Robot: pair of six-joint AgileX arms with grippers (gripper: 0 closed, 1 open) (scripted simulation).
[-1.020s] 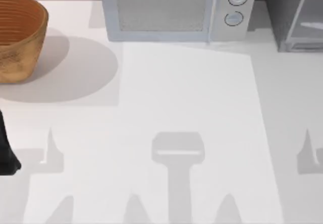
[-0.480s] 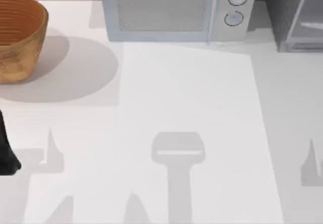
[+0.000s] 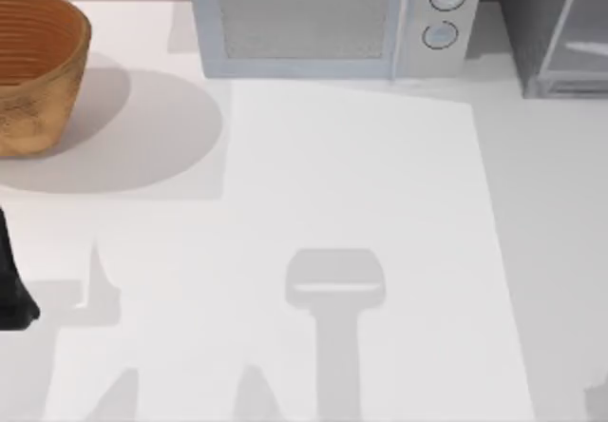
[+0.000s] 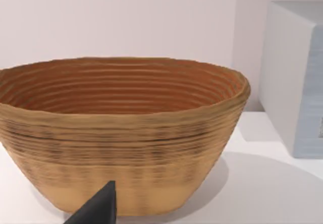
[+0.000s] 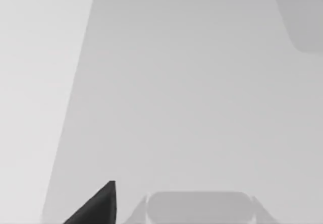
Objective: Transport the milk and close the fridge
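Observation:
The milk is out of view. The fridge (image 3: 532, 23) is the dark-grey speckled cabinet at the table's back right corner, and its light grey framed door panel (image 3: 575, 37) slants across its front. My left arm (image 3: 9, 289) is a dark shape at the table's left edge, in front of the basket. A dark tip of my left gripper (image 4: 96, 209) points at the basket in the left wrist view. In the right wrist view, a dark tip of my right gripper (image 5: 96, 206) hangs over bare white tabletop.
A woven brown basket (image 3: 33, 66) stands at the back left, seen close up as the basket (image 4: 121, 133) in the left wrist view. A light grey microwave (image 3: 332, 18) with two round knobs sits at the back centre. Arm shadows lie across the white table (image 3: 361, 184).
The shadow near the table's right edge has slid toward the front right corner and nearly left the top view. The left arm, basket, microwave and fridge have not moved.

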